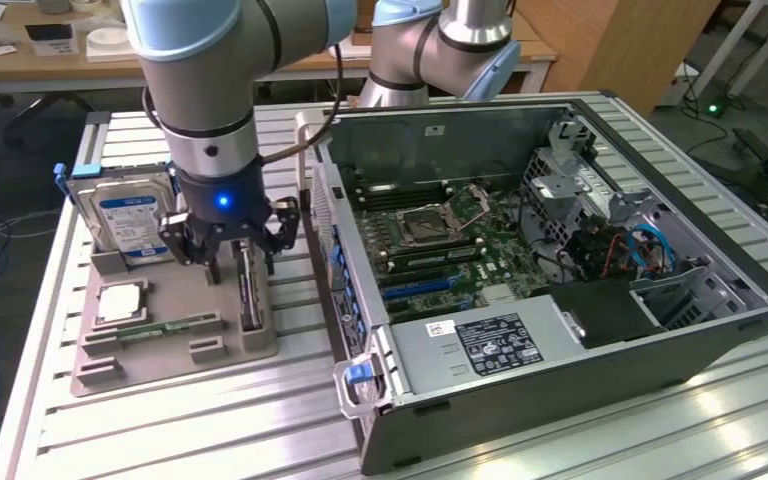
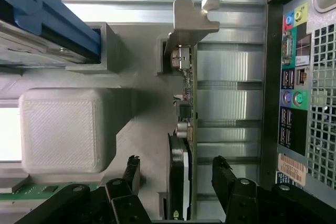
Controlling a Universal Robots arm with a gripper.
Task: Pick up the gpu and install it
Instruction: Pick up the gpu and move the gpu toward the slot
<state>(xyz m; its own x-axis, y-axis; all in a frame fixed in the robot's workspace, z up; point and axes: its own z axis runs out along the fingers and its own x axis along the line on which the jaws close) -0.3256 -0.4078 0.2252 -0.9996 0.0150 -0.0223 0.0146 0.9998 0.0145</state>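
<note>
One end effector (image 1: 229, 248), spread wide astride upright gpu (image 2: 188, 114), not touching, lower edge hidden in holder (image 1: 231, 352)

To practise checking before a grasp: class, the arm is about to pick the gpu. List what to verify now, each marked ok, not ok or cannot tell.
1. The gripper is open: ok.
2. Its fingers stand one on each side of the gpu: ok.
3. The gpu stands on edge in the holder: ok.
4. Gaps show between fingers and gpu: ok.
5. The case is open, motherboard exposed: ok.
6. Free card slot on the motherboard: cannot tell.
</note>
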